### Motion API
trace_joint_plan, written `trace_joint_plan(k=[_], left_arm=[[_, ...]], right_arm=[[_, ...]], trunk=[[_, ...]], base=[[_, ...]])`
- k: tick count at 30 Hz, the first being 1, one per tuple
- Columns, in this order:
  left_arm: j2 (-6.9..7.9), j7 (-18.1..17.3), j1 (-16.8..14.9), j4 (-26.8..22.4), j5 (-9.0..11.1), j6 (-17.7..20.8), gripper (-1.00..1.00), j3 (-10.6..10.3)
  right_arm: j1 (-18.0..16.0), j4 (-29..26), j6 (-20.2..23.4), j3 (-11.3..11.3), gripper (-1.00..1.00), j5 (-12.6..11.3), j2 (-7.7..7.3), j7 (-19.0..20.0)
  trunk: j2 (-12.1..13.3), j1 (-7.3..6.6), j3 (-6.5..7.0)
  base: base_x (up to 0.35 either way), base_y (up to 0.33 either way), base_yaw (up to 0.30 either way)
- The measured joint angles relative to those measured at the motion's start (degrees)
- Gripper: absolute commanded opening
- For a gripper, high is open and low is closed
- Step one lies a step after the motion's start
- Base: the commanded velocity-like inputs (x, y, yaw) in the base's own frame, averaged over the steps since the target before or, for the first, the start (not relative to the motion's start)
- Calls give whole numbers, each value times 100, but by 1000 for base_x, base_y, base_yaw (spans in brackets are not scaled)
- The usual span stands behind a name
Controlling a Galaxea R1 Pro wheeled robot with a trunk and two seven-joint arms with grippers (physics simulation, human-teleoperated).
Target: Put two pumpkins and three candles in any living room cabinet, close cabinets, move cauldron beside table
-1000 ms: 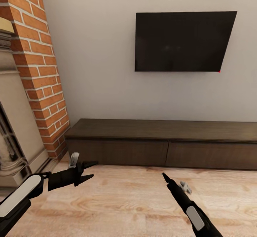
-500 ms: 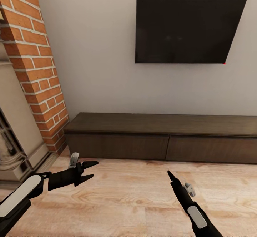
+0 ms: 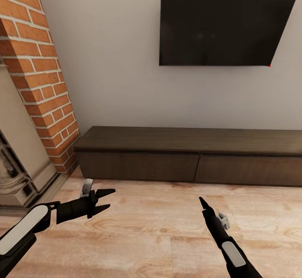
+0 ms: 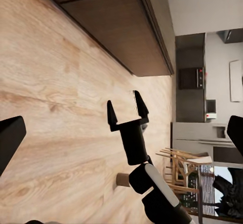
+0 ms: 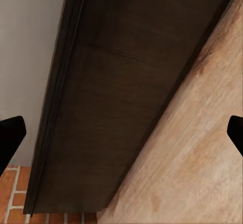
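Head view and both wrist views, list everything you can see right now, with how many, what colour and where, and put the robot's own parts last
cabinet: one, dark brown, long and low against the wall, both fronts shut.
television: one, black, mounted on the wall above the cabinet.
brick column: one, red-orange, left of the cabinet.
fireplace surround: one, beige stone, far left.
floor: light wood planks, in front of the cabinet.
wall: pale grey, behind the cabinet.
wooden chairs: light wood, far off in the left wrist view; count unclear.
left gripper: one, black, open, above the floor, empty.
right gripper: one, black, open, above the floor, empty.
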Motion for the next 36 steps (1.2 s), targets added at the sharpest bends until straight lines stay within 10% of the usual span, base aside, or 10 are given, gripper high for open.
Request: trace_joint_plan(k=[11, 19, 36], left_arm=[[29, -15, 0, -78, 64, 289, 100, 24], [27, -635, 3, -443, 206, 861, 100, 710], [8, -1168, 87, -402, 132, 967, 100, 764]], right_arm=[[0, -3, -27, 72, 100, -134, 12, -167], [0, 7, 102, 39, 100, -198, 12, 348], [0, 22, 589, 35, 100, -718, 19, 725]], trunk=[[0, 0, 0], [0, 0, 0], [0, -2, 0]], base=[[0, 0, 0], [0, 0, 0], [153, 7, 0]])
